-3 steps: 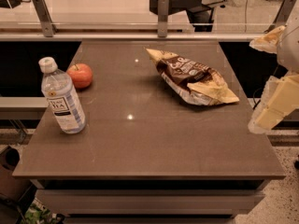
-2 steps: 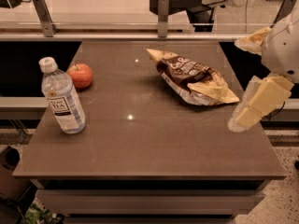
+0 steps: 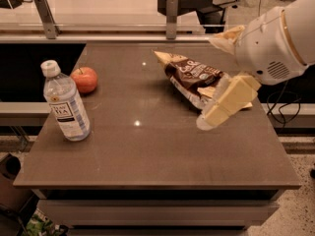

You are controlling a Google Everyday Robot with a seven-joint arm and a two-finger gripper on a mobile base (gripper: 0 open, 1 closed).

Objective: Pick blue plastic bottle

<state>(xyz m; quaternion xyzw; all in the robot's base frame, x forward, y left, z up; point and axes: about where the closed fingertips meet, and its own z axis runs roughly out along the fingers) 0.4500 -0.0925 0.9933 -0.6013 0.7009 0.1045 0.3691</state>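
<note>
Hanging above the right side of the tabletop (image 3: 147,156), the tool (image 3: 209,80) is showing its two pale fingers spread wide apart and gripping nothing. I judge that this stance suits an approach, since a bottle's round body calls for a broad gap. It is hovering over a brown snack bag (image 3: 189,75), which is lying crumpled toward the back right.

The blue plastic bottle (image 3: 66,107) is standing upright near the left edge with its white cap on top and its label facing the camera — standing this way, it is offering its sides to a sideways grasp. A red apple (image 3: 84,79) is sitting just behind it. The bottle is well apart from the tool, across the tabletop toward the view's left — the whole crossing is yet to be made.
</note>
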